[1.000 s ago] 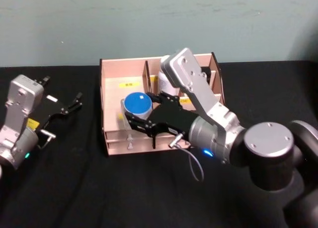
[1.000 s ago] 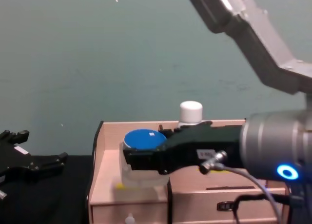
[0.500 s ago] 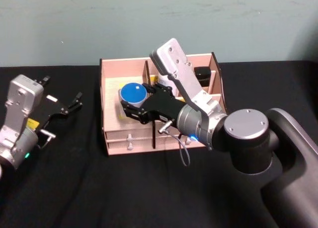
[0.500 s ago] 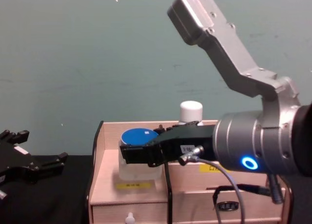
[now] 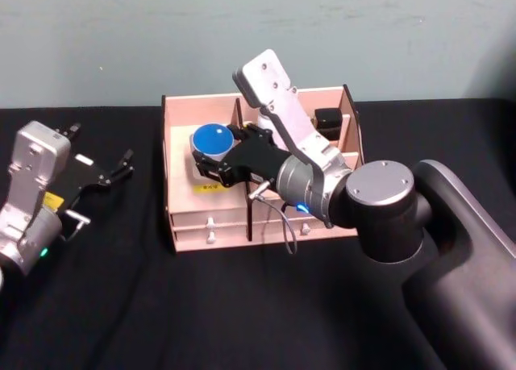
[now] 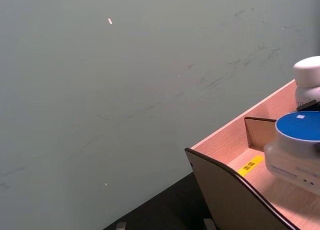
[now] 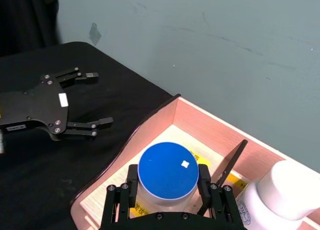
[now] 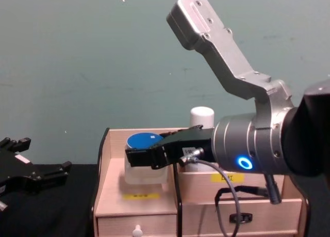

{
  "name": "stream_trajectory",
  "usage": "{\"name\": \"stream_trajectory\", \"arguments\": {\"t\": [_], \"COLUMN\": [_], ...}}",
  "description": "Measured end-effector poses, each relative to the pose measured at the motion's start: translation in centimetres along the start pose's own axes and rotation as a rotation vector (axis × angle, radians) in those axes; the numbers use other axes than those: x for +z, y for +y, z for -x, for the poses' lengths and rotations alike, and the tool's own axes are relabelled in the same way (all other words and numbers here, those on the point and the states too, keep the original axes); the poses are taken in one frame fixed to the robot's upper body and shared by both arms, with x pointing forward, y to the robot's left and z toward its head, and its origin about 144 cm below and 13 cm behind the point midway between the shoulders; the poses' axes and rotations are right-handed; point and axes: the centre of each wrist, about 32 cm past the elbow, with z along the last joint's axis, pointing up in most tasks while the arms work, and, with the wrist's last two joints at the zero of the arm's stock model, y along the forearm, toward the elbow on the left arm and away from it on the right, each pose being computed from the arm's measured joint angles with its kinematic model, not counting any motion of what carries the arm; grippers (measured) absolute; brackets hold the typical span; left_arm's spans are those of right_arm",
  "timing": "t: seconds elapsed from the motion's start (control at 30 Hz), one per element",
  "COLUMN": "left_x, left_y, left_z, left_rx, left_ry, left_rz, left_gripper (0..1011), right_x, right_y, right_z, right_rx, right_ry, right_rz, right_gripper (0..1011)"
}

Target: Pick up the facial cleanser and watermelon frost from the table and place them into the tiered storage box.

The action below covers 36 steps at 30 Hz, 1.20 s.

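Observation:
A pale jar with a blue lid [image 5: 211, 137], apparently the watermelon frost, sits upright in my right gripper [image 5: 212, 157], which is shut on its sides. It is inside the left rear compartment of the tiered storage box [image 5: 201, 101], low over the floor. The chest view shows the jar [image 8: 144, 140] in the gripper [image 8: 142, 157] above a yellow label. A white-capped bottle [image 8: 202, 116], apparently the facial cleanser, stands in the neighbouring compartment. The right wrist view shows the jar [image 7: 168, 170] and the bottle [image 7: 287, 189]. My left gripper [image 5: 101, 146] hangs open over the table, left of the box.
The box [image 8: 102, 159] stands on a black table against a green wall. Its thin dividers [image 7: 228, 164] close in the compartments, and small drawers with white knobs [image 5: 210, 222] line its front. Black table surface [image 5: 121, 305] stretches in front of the box.
My right gripper has carried the blue-lidded jar back and to the left, deeper into the box's left compartment, with the wrist tilting up. The left arm has not moved.

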Motion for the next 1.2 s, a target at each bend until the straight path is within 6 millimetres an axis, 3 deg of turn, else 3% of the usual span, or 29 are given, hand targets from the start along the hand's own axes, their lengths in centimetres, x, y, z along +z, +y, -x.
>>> {"name": "stream_trajectory", "arguments": {"t": [1.2], "left_x": [0.0], "left_y": [0.0], "left_z": [0.0], "left_rx": [0.000], "left_ry": [0.000], "left_rz": [0.000], "left_gripper": [1001], "right_x": [-0.4], "right_y": [1.2], "right_z": [-0.2], "right_rx": [0.014], "right_ry": [0.017], "right_rz": [0.030], "right_gripper": [722]}}
